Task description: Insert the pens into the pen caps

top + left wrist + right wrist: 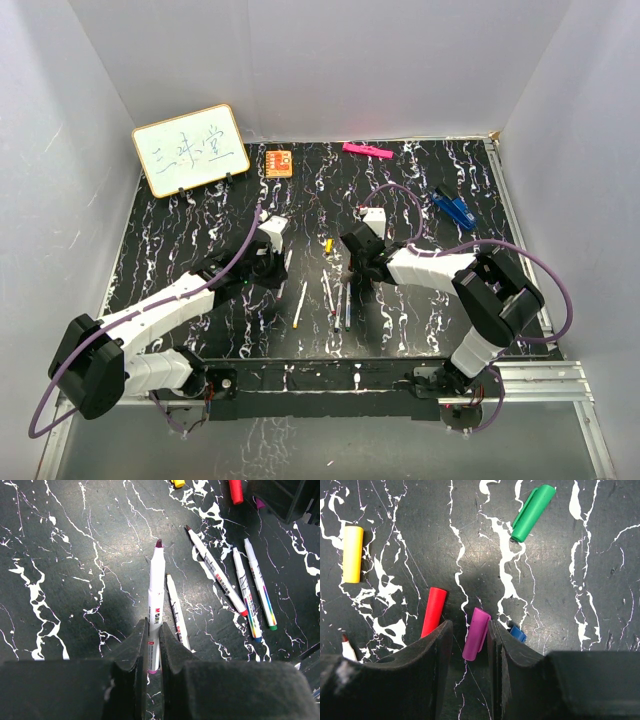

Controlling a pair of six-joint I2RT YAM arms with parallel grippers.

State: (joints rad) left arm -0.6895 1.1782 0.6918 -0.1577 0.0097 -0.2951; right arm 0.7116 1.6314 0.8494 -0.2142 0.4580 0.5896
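Note:
My left gripper (153,625) is shut on a white pen (155,590) whose purple tip points away from me. A second pen (177,611) lies just right of it, and three more pens (216,579) lie farther right. My right gripper (469,625) is open, its fingers either side of the purple cap (476,633), which lies on the table with a gap to the left finger. The red cap (434,611) is beside the left finger. The blue cap (517,633) peeks from behind the right finger. The yellow cap (352,553) and green cap (533,512) lie farther off.
In the top view a whiteboard (190,148) leans at the back left. An orange card (279,162), a pink marker (367,151) and a larger blue object (455,208) lie at the back. White walls enclose the black marbled table (170,250).

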